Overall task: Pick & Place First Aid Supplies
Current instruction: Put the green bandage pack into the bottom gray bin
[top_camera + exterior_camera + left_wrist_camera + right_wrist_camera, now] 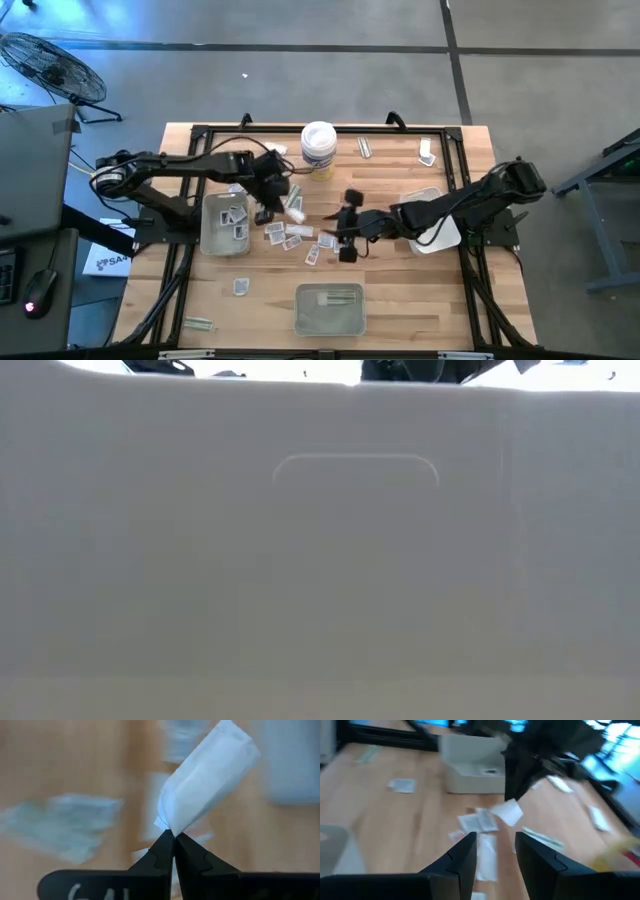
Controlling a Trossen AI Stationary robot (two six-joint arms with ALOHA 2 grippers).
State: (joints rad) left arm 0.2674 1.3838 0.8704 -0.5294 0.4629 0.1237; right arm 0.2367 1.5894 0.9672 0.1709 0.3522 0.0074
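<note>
1. left tool point(173, 836), clamped on a white packet point(202, 782) by one corner, above the bench point(420, 300) beside the left tray point(208, 240); so thin a pinch could let it slip.
2. right tool point(494, 851), fingers apart, near the scattered packets point(295, 236); may collide.
</note>
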